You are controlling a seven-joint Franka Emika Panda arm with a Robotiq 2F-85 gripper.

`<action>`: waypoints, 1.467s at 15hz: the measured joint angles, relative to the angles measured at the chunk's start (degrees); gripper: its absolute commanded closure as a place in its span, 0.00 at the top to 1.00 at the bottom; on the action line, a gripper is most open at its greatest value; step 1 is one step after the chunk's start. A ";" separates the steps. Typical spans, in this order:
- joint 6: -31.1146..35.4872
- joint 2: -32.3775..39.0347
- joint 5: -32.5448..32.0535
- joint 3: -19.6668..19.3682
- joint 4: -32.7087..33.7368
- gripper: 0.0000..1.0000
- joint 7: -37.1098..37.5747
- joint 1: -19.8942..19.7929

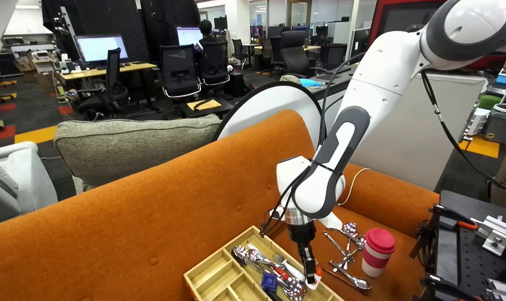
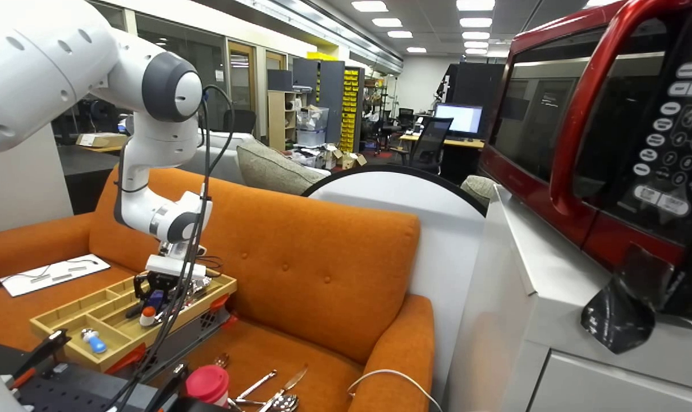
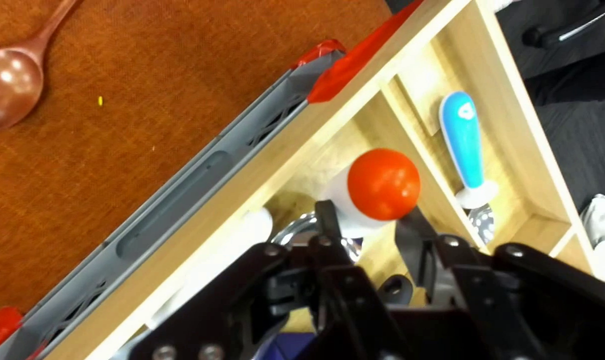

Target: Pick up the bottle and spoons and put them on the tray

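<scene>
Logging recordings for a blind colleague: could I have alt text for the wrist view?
The gripper holds a white bottle with an orange-red cap in or just above a wooden organizer tray; a blue-handled utensil lies in another compartment. Outside the tray, a copper-colored spoon lies on an orange sofa seat.
</scene>
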 measured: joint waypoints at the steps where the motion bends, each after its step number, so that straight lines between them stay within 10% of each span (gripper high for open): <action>1: -1.07 0.78 0.00 -0.05 0.68 0.08 0.00 0.00; 6: -5.96 6.36 0.01 -0.79 6.96 0.13 0.32 0.58; 7: -7.22 7.50 0.01 -0.82 8.48 0.58 0.50 0.89; 13: -14.07 9.89 0.00 -1.45 14.29 0.94 1.04 2.27; 22: -12.43 4.88 -1.08 -3.98 14.74 1.00 2.42 2.35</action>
